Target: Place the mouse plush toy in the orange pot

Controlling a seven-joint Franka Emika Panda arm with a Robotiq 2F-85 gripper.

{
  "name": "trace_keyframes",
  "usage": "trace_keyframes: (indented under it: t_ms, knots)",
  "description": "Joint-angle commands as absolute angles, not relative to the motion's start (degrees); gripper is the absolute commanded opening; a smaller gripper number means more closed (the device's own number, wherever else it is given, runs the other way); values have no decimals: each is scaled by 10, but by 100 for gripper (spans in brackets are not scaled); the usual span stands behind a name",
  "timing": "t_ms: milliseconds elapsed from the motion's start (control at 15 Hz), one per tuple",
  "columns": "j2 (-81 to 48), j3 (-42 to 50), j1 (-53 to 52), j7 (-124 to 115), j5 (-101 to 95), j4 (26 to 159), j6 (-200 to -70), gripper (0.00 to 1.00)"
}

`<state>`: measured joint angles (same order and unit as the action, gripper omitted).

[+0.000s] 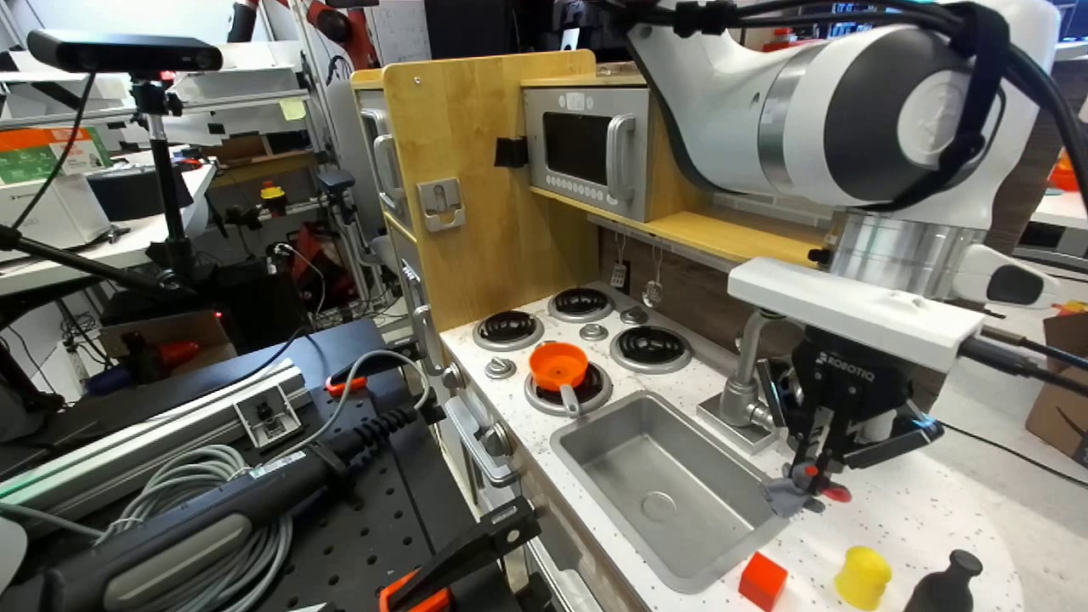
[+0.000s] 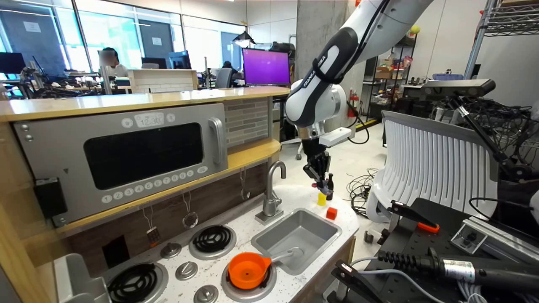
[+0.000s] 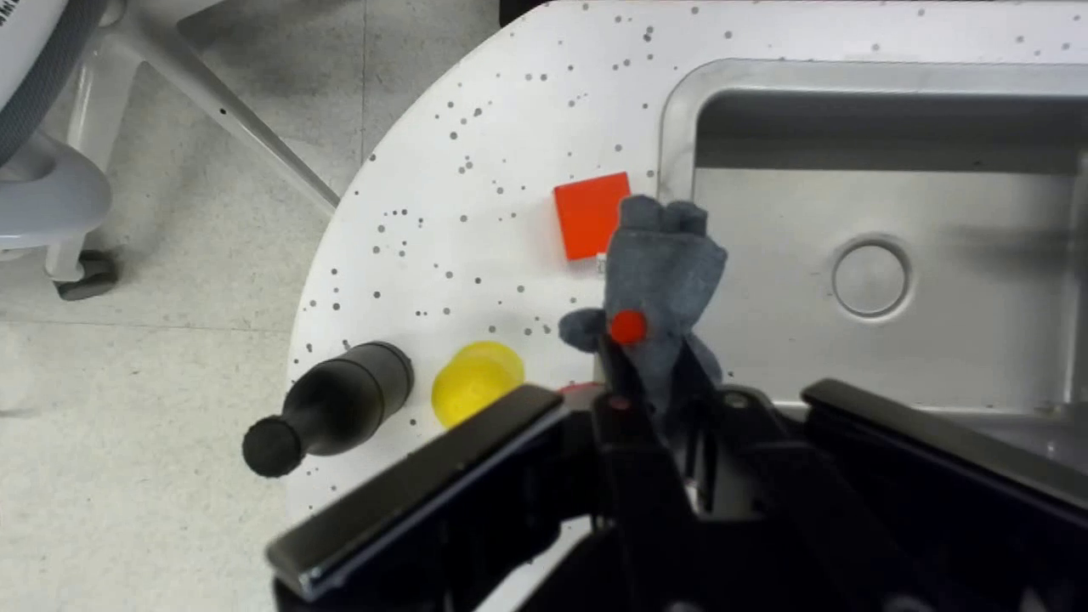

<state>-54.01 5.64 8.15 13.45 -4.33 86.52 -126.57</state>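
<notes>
Tool [image 3: 653, 365] clamping one plush mouse [image 3: 663, 272]; one orange pot [image 1: 558, 367], four burners [image 1: 651, 347].

In the wrist view I look down on a white, dark-speckled tabletop [image 3: 476, 221], its rounded end left of centre. It carries a red block [image 3: 588, 217] at upper centre, just beside the sink [image 3: 850, 76] let in on the right; lower down, a yellow toy [image 3: 472, 388]; left of that, a black bottle [image 3: 344, 404]. In an exterior view I see four burners [image 1: 651, 347], the lowest bearing the orange pot [image 1: 558, 365].
</notes>
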Motion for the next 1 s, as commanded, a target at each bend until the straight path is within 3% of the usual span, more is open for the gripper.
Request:
trace_keyframes:
  t_ms: [0,933]
  knots:
    - [-464,33,74,131,-47,969,-1314,3]
    - [-385,-34,-8,102,-44,1129,-1371,3]
